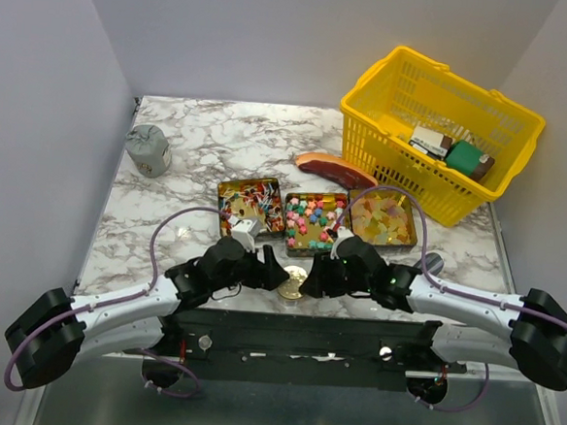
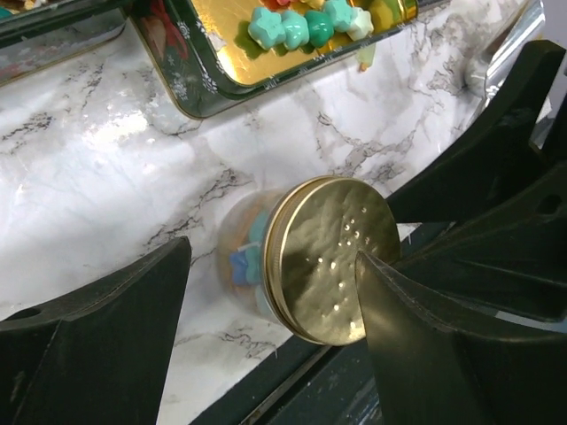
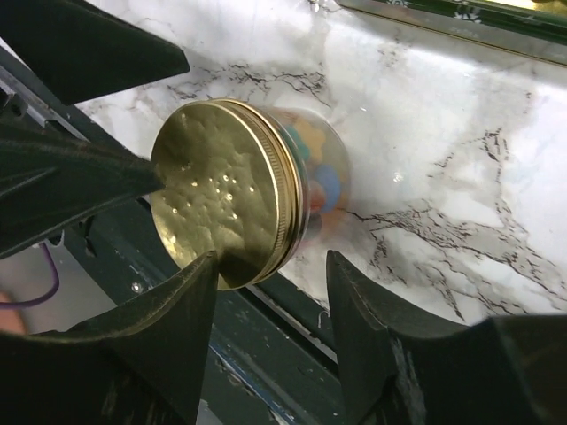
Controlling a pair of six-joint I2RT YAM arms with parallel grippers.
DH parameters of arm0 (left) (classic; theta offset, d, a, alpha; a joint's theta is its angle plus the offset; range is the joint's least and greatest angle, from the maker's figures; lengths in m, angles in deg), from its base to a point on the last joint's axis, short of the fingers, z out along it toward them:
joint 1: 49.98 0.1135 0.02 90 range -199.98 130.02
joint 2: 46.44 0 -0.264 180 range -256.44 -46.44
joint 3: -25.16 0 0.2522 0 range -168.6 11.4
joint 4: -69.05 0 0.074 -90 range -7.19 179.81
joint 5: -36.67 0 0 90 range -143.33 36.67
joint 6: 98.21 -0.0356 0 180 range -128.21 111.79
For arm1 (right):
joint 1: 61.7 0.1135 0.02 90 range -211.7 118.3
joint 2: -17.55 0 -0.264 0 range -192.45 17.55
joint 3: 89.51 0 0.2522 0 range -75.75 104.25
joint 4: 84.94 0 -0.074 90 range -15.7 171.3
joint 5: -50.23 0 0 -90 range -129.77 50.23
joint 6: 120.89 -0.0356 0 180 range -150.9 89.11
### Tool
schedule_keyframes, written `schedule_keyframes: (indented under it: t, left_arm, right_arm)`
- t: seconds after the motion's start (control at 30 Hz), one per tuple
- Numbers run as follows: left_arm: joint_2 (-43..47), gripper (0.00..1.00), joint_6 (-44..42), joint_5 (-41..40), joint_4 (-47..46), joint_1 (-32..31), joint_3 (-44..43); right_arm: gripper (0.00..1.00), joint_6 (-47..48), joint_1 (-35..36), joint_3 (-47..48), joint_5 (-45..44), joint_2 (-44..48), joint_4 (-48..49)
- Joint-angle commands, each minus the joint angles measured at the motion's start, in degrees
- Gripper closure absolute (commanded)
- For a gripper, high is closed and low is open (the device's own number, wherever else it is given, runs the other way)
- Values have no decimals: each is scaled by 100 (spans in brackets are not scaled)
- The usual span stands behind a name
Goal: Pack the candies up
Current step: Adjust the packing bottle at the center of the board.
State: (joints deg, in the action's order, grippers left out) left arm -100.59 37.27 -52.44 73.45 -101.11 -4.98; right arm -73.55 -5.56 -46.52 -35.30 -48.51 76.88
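Three open tins hold the candies: wrapped red, blue and white pieces, pastel stars, and yellow-orange pieces. A small glass jar with a gold lid stands at the table's near edge, with coloured candies showing through its glass. My left gripper is open wide beside the jar, its right finger in front of the lid's edge. My right gripper is open on the jar's other side, the lid just past its left fingertip.
A yellow mesh basket with boxed packets stands at the back right. A reddish-brown slab lies behind the tins. A grey pouch sits at the back left. The dark mounting rail runs right below the jar.
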Motion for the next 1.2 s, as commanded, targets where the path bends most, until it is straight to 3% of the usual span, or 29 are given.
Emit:
schedule_keyframes:
  t: [0.0,0.2,0.33,0.73,0.87,1.17]
  left_arm:
    - [396,15,23,666,567,-37,-6]
    - [555,18,234,1203,462,-107,346]
    - [502,30,313,1177,427,-125,513]
    - [-209,39,366,826,-205,-134,662]
    - [-596,45,313,808,-583,-151,768]
    - [-1185,49,94,606,-1015,-178,522]
  right_arm:
    - [42,-41,90,153,-139,-213,-41]
    - [45,-225,99,214,-359,-346,-93]
    - [46,-340,99,249,-412,-399,-155]
    - [48,-551,108,109,-649,-285,-243]
    - [53,-753,99,-92,-807,-188,-287]
    - [65,-1131,108,-418,-992,-214,-313]
